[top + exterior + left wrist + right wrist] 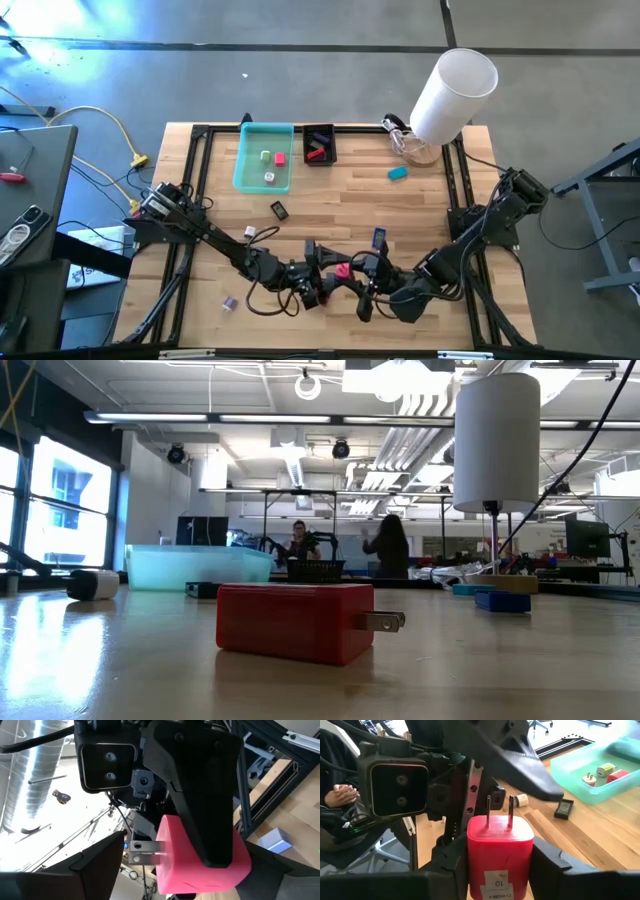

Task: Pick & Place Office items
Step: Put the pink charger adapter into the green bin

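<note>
Two dark robot arms meet well above the near middle of a wooden worktop (420, 200), passing a red plug adapter (343, 270) between them.

The risk here, as a judgement: the adapter could slip and drop during the hand-over. The left gripper (322, 284) has its fingers spread wide on either side of the adapter, and from these views it cannot be told whether they press on it. If the right gripper lets go before the left one has a firm hold, the adapter would fall to the worktop. The two grippers are also very close and could knock each other.

The right gripper (500, 870) is clenched on the adapter, one finger on each flat side, the two metal prongs pointing away from it. In the left wrist view a right finger (200, 785) lies across the adapter's face.

Farther back stand a teal tray (250, 170) with small items and a tall white cylinder (452, 95).
</note>
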Controlling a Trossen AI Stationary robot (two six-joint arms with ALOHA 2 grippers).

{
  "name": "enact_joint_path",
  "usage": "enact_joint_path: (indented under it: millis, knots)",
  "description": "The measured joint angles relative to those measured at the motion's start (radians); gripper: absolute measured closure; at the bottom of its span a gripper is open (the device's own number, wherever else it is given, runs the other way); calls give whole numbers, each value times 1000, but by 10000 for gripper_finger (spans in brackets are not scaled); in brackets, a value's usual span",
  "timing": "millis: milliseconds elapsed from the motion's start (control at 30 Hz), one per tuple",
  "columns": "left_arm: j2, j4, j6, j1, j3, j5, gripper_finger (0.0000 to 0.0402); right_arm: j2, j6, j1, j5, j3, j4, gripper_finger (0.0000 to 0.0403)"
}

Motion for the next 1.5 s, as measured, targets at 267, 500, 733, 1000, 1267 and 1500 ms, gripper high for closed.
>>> enact_joint_path:
  millis: [267,500,733,1000,1267,1500]
  knots:
    - [0,-3,1,0,-1,0,136,0,7,-7,-1,0,1,266]
    - [0,0,29,0,-1,0,141,-1,12,-11,-6,0,-1,266]
    - [0,0,30,0,-1,-11,140,-1,24,-11,-21,0,-7,241]
    - [0,6,17,-7,0,-19,140,1,30,-12,-95,0,-12,217]
    - [0,30,-241,-16,3,-127,140,-51,42,-13,-112,0,-84,236]
    - [0,30,-264,-6,-2,-232,140,-138,106,-3,-113,0,-249,246]
